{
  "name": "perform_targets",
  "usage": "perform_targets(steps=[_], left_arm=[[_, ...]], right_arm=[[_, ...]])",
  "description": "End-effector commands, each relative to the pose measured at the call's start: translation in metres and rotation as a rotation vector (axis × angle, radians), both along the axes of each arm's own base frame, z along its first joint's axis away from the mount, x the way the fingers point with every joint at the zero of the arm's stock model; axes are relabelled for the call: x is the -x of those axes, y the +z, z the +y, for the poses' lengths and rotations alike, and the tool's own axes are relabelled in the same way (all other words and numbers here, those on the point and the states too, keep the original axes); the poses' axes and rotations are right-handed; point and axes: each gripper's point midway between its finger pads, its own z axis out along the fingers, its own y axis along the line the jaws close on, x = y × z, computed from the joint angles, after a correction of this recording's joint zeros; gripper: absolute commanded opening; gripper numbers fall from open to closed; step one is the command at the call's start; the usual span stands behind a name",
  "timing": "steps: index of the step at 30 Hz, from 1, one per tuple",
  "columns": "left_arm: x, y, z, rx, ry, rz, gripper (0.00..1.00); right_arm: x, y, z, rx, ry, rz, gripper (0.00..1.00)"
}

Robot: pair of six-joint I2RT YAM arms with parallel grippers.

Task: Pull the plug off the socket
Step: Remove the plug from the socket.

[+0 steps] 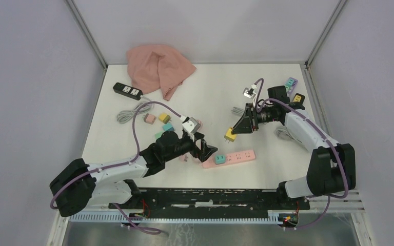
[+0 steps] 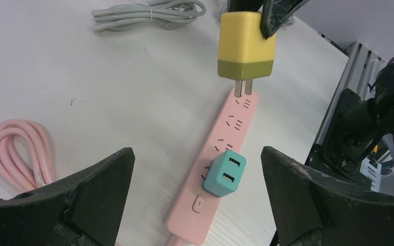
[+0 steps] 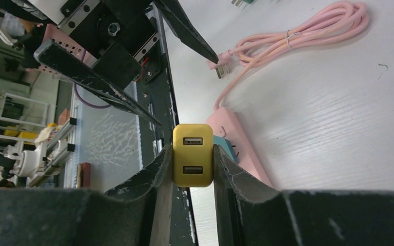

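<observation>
Yellow plug (image 1: pixel 230 134) is out of the socket, pinched in the R gripper (image 1: pixel 232 131), whose fingers (image 3: pixel 160 169) are closed on its two sides w/ the USB face showing btwn them. Both prongs are bare, held in the air behind the middle of the pink power strip (image 1: pixel 237 156), clear of it. In top view the plug sits at 12 o'clock of the strip; the strip lies at 5 o'clock of table (image 1: pixel 205 87) centre. Teal plug (image 1: pixel 219 159) is seated in the strip, near its switch end. L gripper (image 1: pixel 208 152) hovers by that end at 11 o'clock of the teal plug, jaws spread wide, holding nothing. Pink cable (image 2: pixel 20 148) is coiled at 9 o'clock in the L wrist view, grey cable (image 2: pixel 149 13) at 11.
</observation>
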Motion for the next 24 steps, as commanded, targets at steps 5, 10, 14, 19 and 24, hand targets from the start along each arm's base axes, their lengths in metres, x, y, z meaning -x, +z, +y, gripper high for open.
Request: perform_targets(steps=[5,10,14,19,24], left_arm=[[-0.009,0.038,-0.019,0.076,0.02,0.098,0.99],[-0.015,0.045,-0.02,0.106,0.064,0.129,0.97],[-0.019,0.049,-0.025,0.098,0.078,0.157,0.95],[-0.033,0.034,-0.027,-0.061,0.273,0.182,0.93],[-0.045,0.031,-0.032,-0.25,0.477,0.141,0.93]], right_arm=[[-0.01,0.007,0.004,-0.043,-0.031,0.093,0.01],[-0.022,-0.004,0.003,-0.005,-0.1,0.158,0.02],[-0.025,-0.01,0.003,0.009,-0.118,0.194,0.02],[-0.029,-0.017,0.003,0.032,-0.146,0.241,0.02],[-0.03,-0.019,0.003,0.036,-0.154,0.258,0.02]])
